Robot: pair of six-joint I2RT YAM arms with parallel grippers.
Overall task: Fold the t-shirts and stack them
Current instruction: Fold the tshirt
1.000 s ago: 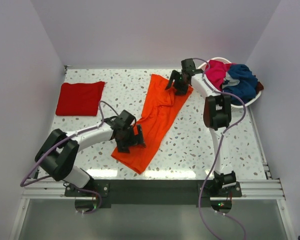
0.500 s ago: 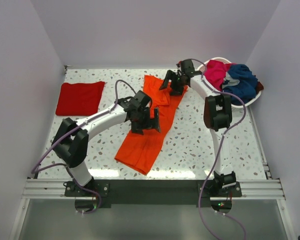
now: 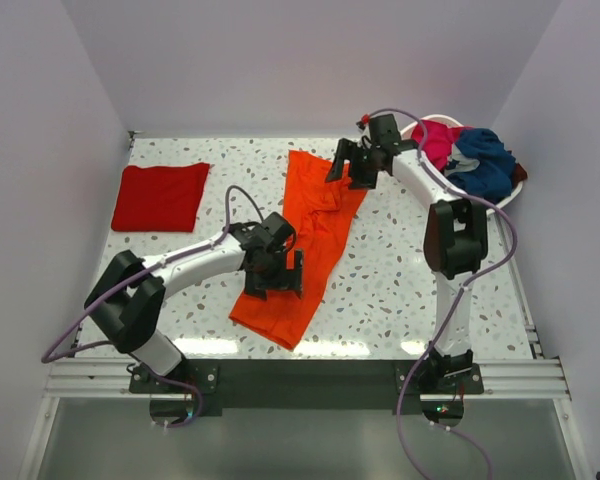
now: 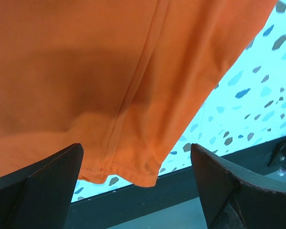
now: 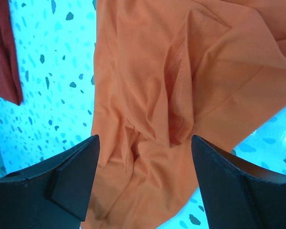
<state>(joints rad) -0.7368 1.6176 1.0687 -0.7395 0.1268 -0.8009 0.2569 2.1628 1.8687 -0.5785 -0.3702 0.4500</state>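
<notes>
A long bright orange t-shirt (image 3: 318,222) lies on the table as a narrow strip, running from the back middle to the near edge. My left gripper (image 3: 277,282) hovers open over its near part. In the left wrist view the shirt's hem (image 4: 119,167) shows between the fingers, held by neither. My right gripper (image 3: 352,172) stands open above the rumpled far end (image 5: 157,109), gripping nothing. A folded red t-shirt (image 3: 160,196) lies flat at the back left. A magenta t-shirt (image 3: 435,145) and a navy one (image 3: 485,165) are heaped in the basket.
The white basket (image 3: 432,118) sits at the back right corner, close behind my right arm. The red shirt's edge (image 5: 5,52) shows at the left of the right wrist view. A dark rail (image 3: 310,380) runs along the table's near edge.
The orange shirt has shifted slightly, its far end to the left and its near end to the right. My left gripper swung toward the shirt's middle and came back to its near part. The right gripper's jaws widened slightly.
</notes>
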